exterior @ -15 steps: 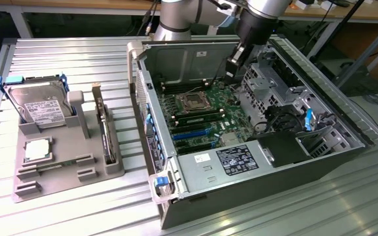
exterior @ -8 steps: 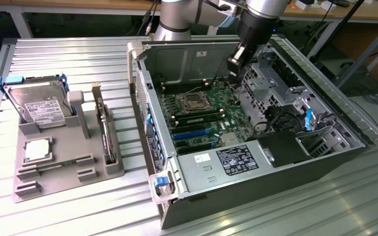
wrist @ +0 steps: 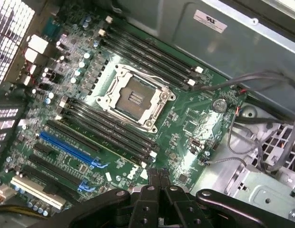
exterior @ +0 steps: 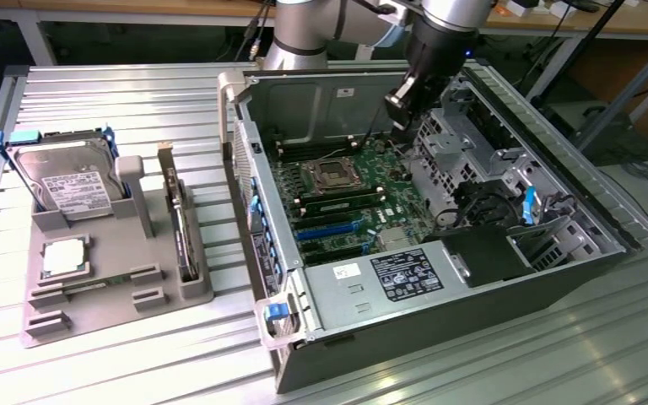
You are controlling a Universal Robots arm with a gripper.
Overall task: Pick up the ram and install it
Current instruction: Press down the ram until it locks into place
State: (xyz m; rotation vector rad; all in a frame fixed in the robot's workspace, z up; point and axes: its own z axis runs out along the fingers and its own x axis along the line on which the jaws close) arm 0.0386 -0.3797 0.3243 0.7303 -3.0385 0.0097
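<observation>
The open computer case [exterior: 594, 245] lies on its side, showing the green motherboard [exterior: 397, 215]. A long, narrow green stick, apparently the ram [exterior: 341, 197], sits in a memory slot beside the empty processor socket [exterior: 332, 175]. In the wrist view the same thin strip [wrist: 107, 138] runs along the slots beside the socket [wrist: 133, 97]. My gripper [exterior: 397, 114] hangs inside the case above the board's far end, clear of the ram. Its black fingertips [wrist: 150, 175] meet, so my gripper [wrist: 156, 176] is shut with nothing between them.
On the exterior view's left, a grey holder [exterior: 99, 316] carries a hard drive [exterior: 67, 181], an expansion card on edge [exterior: 178, 219] and a square silver processor chip [exterior: 65, 256]. Loose cables [wrist: 266, 142] and drive cages [exterior: 476, 152] crowd the case beside the board.
</observation>
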